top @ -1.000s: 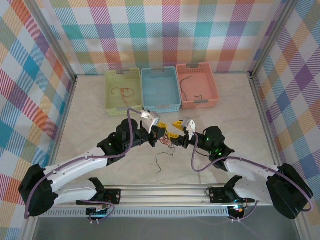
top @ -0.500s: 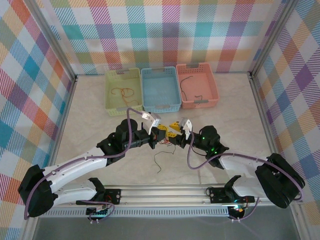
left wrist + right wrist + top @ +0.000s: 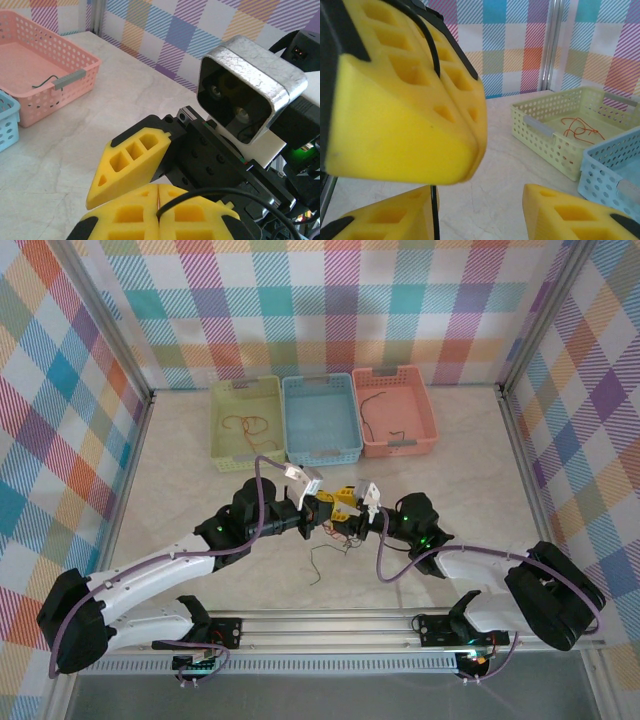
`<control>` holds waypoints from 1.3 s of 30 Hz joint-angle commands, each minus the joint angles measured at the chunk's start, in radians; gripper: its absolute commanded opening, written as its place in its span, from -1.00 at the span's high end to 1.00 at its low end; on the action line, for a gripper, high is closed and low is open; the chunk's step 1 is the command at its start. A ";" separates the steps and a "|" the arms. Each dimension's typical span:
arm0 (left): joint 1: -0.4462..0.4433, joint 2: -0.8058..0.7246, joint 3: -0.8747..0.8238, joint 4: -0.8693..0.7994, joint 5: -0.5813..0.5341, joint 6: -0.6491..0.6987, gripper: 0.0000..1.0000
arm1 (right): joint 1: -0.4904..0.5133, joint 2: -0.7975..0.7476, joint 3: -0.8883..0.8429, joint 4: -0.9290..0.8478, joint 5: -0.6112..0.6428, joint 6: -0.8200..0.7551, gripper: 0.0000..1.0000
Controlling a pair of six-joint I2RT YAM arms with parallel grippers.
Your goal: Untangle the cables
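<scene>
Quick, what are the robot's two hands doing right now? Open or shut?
The left gripper is shut, pinching a black cable.
The right gripper is open, its fingers apart.

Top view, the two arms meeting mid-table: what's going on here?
Both arms meet over the tangle of cables. The left gripper is shut on a thin black cable; the right gripper is open close beside it. A loose cable lies nearer the arm bases. One red-orange cable lies in the yellow-green basket and a dark cable in the pink basket.
</scene>
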 commanded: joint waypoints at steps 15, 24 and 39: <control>-0.039 -0.017 0.133 -0.084 0.089 -0.037 1.00 | 0.006 0.037 0.016 0.035 0.096 0.011 0.25; -0.090 -0.045 0.235 -0.137 0.090 -0.065 1.00 | 0.006 0.079 0.031 0.018 0.117 0.007 0.30; -0.091 -0.175 0.548 -0.411 -0.116 -0.006 1.00 | 0.006 0.156 0.082 -0.058 0.136 0.019 0.32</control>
